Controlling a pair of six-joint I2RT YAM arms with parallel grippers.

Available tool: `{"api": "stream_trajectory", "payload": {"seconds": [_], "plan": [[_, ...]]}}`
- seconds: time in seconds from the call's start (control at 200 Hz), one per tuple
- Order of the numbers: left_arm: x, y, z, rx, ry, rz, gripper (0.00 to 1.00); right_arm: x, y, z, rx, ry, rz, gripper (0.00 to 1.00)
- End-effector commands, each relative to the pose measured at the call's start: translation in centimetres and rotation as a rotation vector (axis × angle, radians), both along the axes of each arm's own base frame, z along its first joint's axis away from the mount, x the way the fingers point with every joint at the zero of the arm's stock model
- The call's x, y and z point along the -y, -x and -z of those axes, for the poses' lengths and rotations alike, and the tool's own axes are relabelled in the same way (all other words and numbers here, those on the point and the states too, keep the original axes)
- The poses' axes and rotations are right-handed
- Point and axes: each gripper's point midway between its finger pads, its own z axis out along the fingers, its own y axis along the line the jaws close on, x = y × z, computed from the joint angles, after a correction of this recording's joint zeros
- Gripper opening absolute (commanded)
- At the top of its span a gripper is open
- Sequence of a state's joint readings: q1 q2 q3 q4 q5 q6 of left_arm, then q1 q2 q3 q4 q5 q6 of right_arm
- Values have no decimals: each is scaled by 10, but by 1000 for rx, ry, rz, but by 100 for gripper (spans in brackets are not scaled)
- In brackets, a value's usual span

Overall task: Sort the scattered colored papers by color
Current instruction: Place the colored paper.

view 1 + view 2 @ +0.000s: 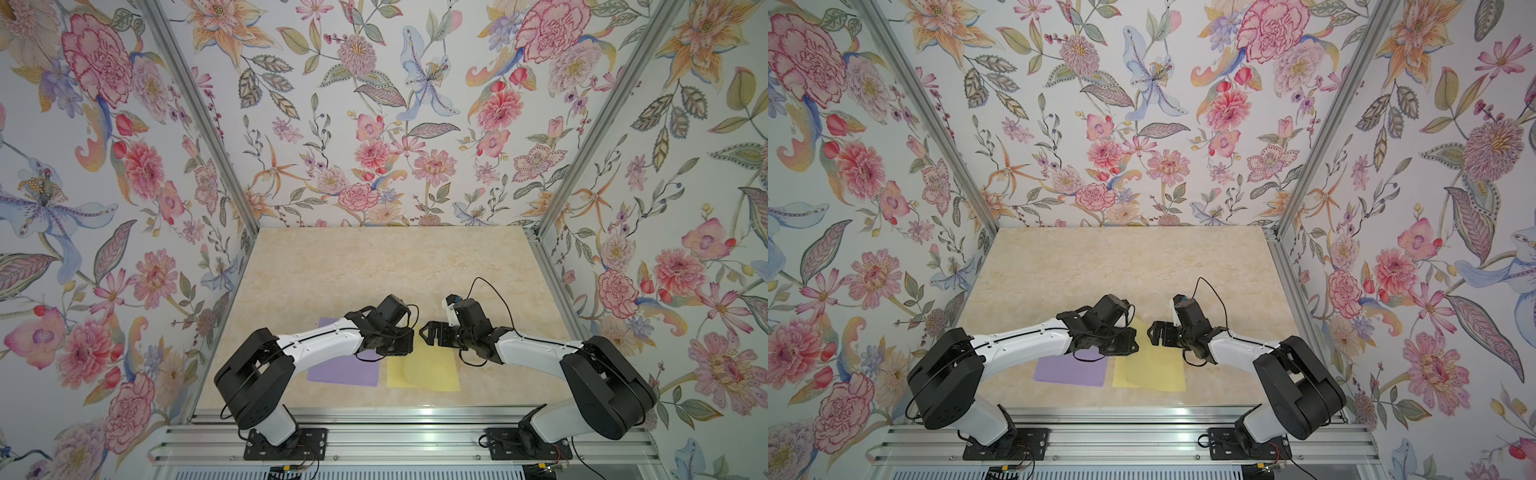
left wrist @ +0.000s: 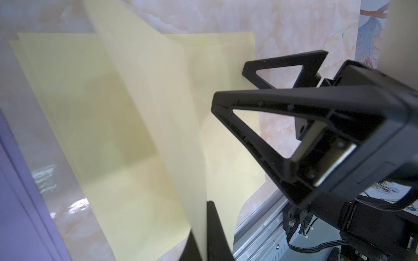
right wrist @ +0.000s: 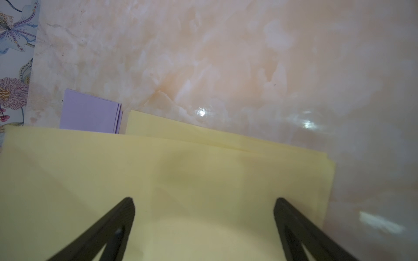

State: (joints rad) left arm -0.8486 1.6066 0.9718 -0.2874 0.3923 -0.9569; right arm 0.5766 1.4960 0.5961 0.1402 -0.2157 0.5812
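**Operator:** My left claw (image 2: pixel 201 226) is pressed together on one yellow sheet (image 2: pixel 158 108). It pinches the sheet by an edge, so the rest stands up and curls away from it. The yellow pile (image 1: pixel 424 376) lies flat on the worktop (image 1: pixel 374 270), right beneath that claw.

**Spotter:** And the right claw (image 3: pixel 203 200)?

**Operator:** Spread wide and empty. Its tips face my left claw across a small gap, and it hovers low over the same pile.

**Spotter:** Where's the purple pile (image 1: pixel 345 370)?

**Operator:** Behind the left claw, partly under its forearm. It sits just beside the yellow pile without touching it. I judge the colours all but sorted, and this sheet is what remains to lay down.

**Spotter:** How do you want to set it down?

**Operator:** Low and slow. The sheet looks thin and floppy, so I'd lower the left claw until the free edge meets the pile. Then I'd draw toward the right claw's side so it unrolls flat rather than folding under. Only then do I open.

**Spotter:** What's the risk?

**Operator:** Paper slides on paper. A sideways shove could skew the sheets beneath, or the curl could land across the purple edge. The right claw could pin the pile on its own side, but it must stay clear of the sheet as it settles. I can't tell whether I'm pinching one sheet or two.
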Motion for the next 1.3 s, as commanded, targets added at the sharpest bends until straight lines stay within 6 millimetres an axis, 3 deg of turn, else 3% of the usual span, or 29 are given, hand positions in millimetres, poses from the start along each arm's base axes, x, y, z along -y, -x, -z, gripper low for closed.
{"api": "stream_trajectory", "payload": {"seconds": [0.0,0.66,0.95,1.295], "plan": [[1,-5,-2,-5,3,9,0,4,6,16,-43,47,2,100],[7,-12,-23,23,41,20,0,2,8,15,-45,50,-5,100],[3,-11,-15,11,17,20,0,1,8,15,-47,52,-10,100],[5,-12,-23,29,33,22,0,-1,7,15,-52,45,-14,100]]}}
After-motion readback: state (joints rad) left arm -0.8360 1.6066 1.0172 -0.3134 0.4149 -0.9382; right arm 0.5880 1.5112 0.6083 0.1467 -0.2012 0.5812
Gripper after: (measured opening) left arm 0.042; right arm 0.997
